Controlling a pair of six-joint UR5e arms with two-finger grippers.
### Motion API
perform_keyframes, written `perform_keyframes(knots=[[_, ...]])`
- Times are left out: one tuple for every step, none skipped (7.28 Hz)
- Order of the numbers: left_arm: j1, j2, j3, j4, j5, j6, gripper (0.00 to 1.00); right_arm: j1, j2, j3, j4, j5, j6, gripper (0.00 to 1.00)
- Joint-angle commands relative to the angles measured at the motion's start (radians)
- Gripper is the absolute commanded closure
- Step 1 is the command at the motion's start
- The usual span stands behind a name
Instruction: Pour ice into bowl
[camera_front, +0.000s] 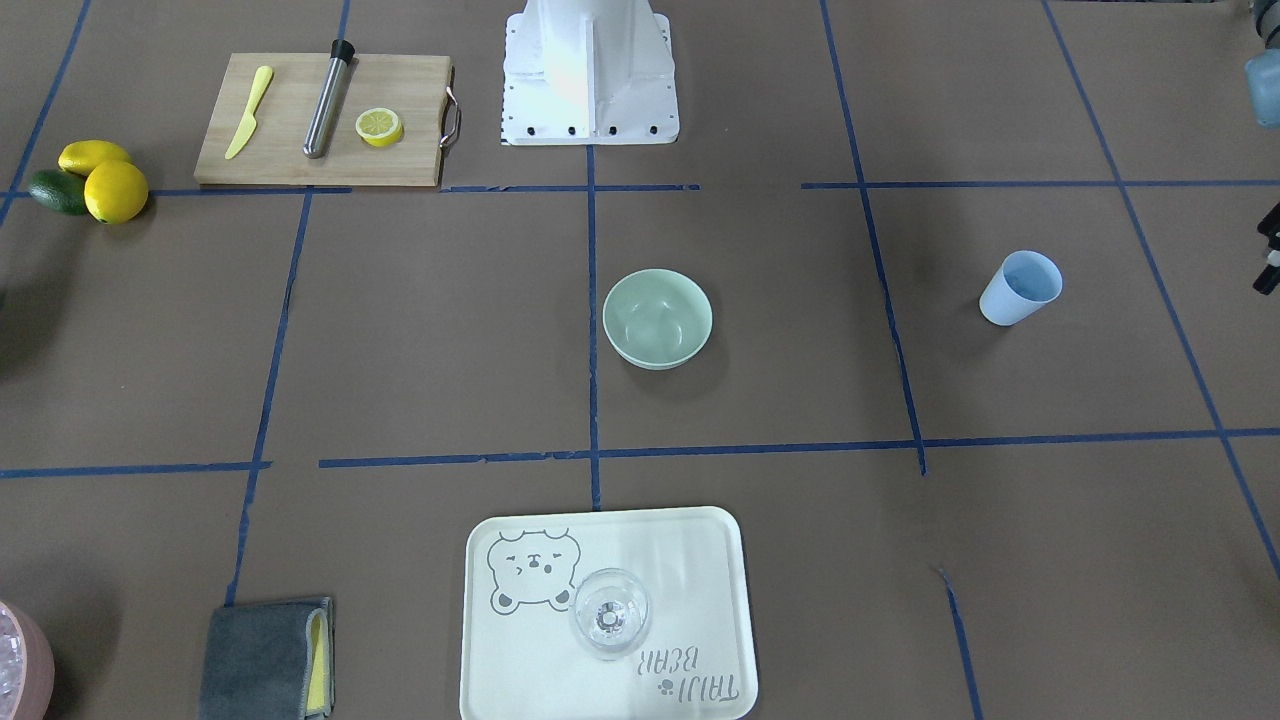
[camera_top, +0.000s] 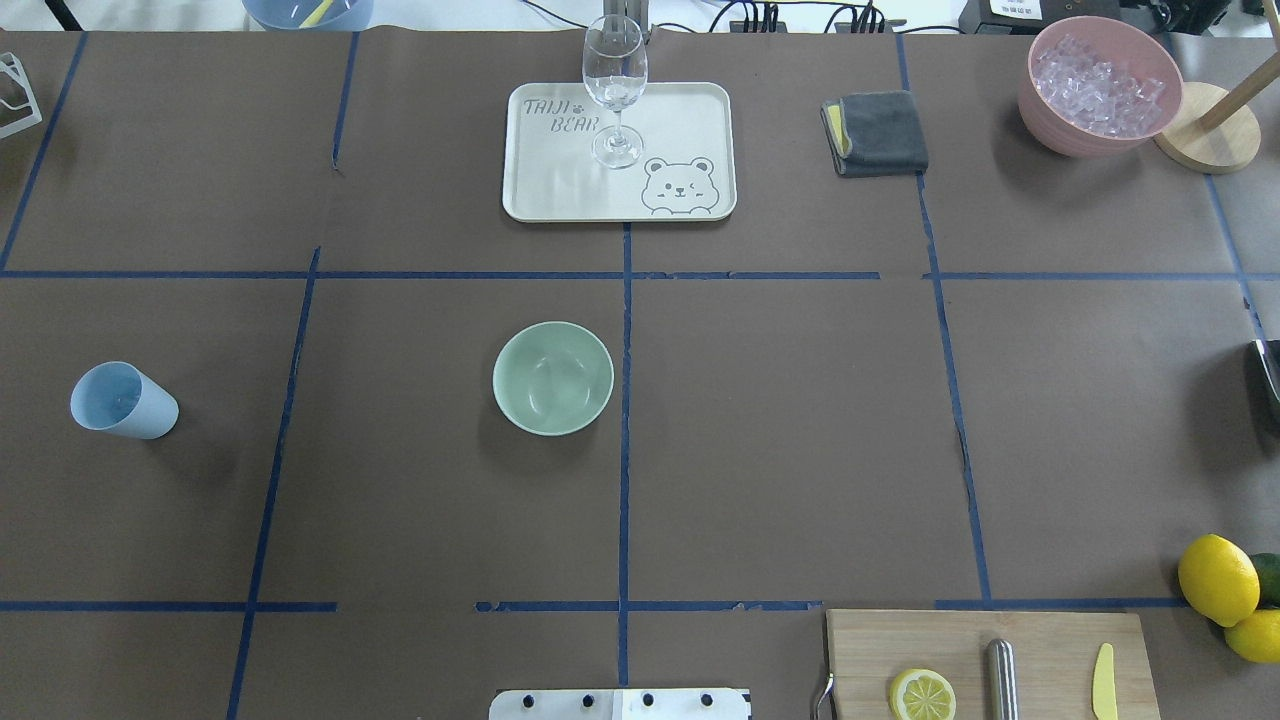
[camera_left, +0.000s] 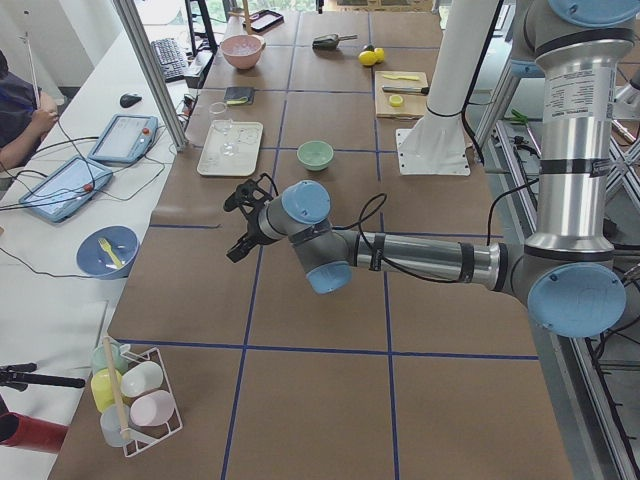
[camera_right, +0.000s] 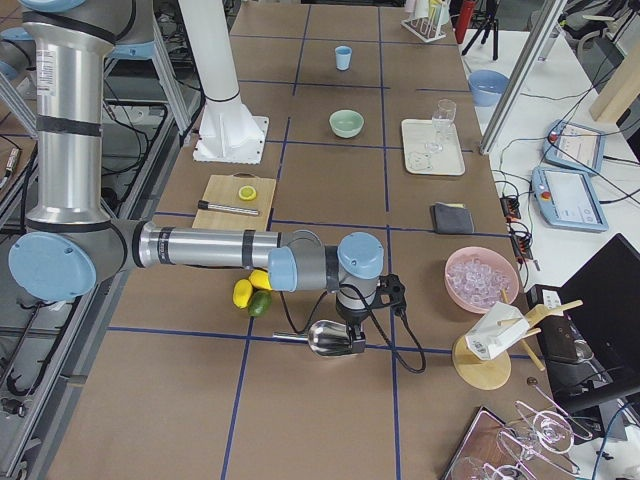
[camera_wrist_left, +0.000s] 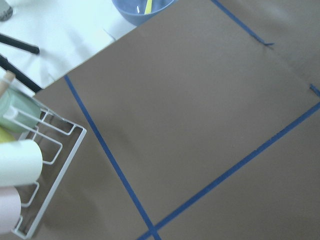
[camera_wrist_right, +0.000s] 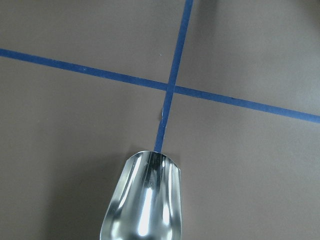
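Pale mint-green round bowl (camera_top: 553, 377) stands on brown table (camera_top: 780, 420); metal scoop (camera_wrist_right: 142, 200) at right pincer (camera_right: 357, 345); that pincer open, likewise left pincer (camera_left: 243, 220).

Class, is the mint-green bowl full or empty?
Empty: the bowl shows only its bare glossy inside; the ice lies in the pink container.

Pale mint-green, glossy round bowl (camera_top: 553, 377) mid-frame; heap of small clear, whitish ice cubes (camera_top: 1098, 85) upper right.
In the overhead view you see the bowl standing upright, mouth up, just left of frame centre; the ice lies well apart from it, piled inside the pink round container (camera_top: 1060, 138) at the upper right.
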Motion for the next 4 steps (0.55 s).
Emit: perform_keyframes(knots=[[0.216, 0.068, -0.033, -0.171, 0.288, -0.248, 0.00, 0.002, -0.014, -0.003, 0.002, 0.001, 0.001, 0.00], [0.342, 0.122, -0.079, -0.199, 0.458, -0.323, 0.00, 0.005, -0.025, 0.003, 0.002, 0.000, 0.001, 0.00], [0.446, 0.193, -0.101, -0.275, 0.587, -0.354, 0.00, 0.005, -0.036, 0.009, 0.004, -0.007, 0.007, 0.00], [0.529, 0.272, -0.101, -0.388, 0.686, -0.396, 0.00, 0.007, -0.036, 0.007, 0.004, -0.005, 0.008, 0.00]])
